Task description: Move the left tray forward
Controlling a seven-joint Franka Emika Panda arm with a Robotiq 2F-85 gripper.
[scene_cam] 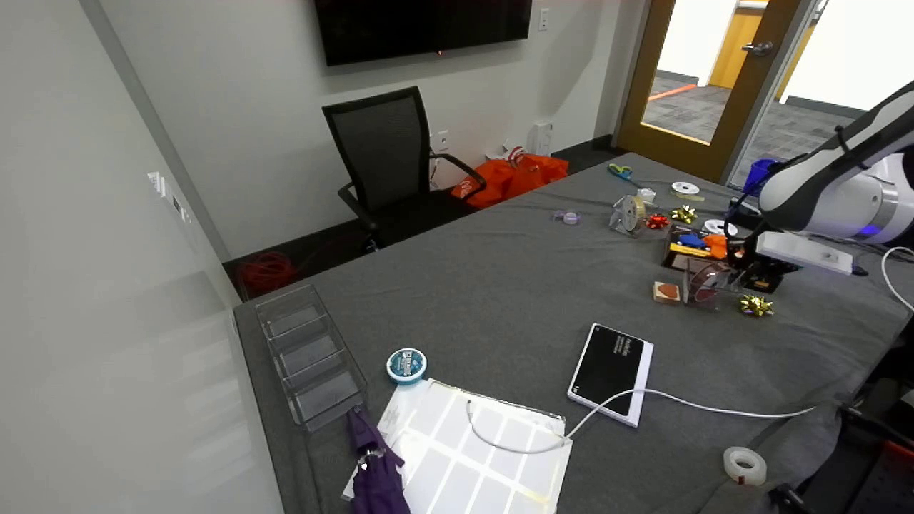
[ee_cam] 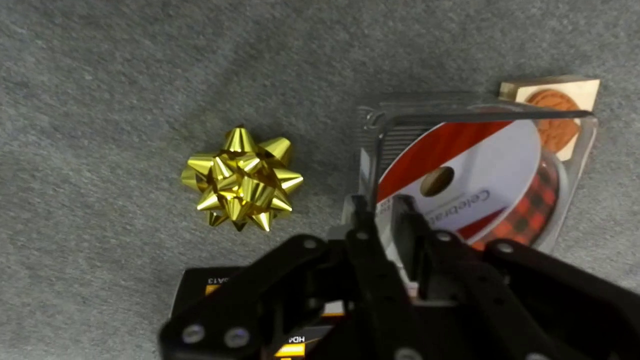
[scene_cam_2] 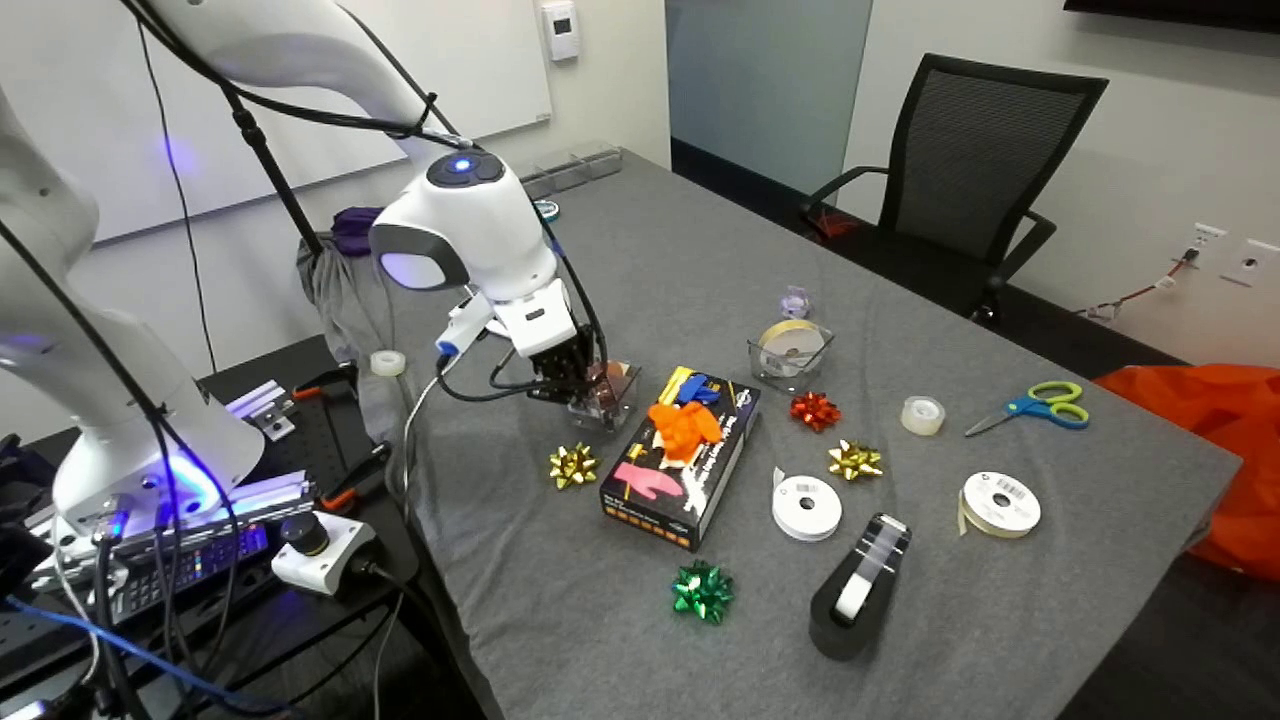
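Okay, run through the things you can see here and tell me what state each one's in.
Red-ribbon tray: holding a spool
Pincer: astride that tray's wall, grip unclear
Yellow-ribbon tray: holding a spool
Scissors: look closed
Tape dispenser: loaded
Blue round container: lid on
Purple umbrella: looks folded
Black-topped slab: lying flat
Wall screen: dark
Arm's top light: lit blue
Door: can't tell

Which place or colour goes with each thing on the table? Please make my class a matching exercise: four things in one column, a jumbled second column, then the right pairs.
Things:
1. Plaid ribbon
2. Scissors
3. Tape dispenser
4. White cable

Places and colours:
A. Black body
B. Across the slab
C. Inside a clear tray
D. Partly blue, partly green

Right pairs:
1-C; 2-D; 3-A; 4-B
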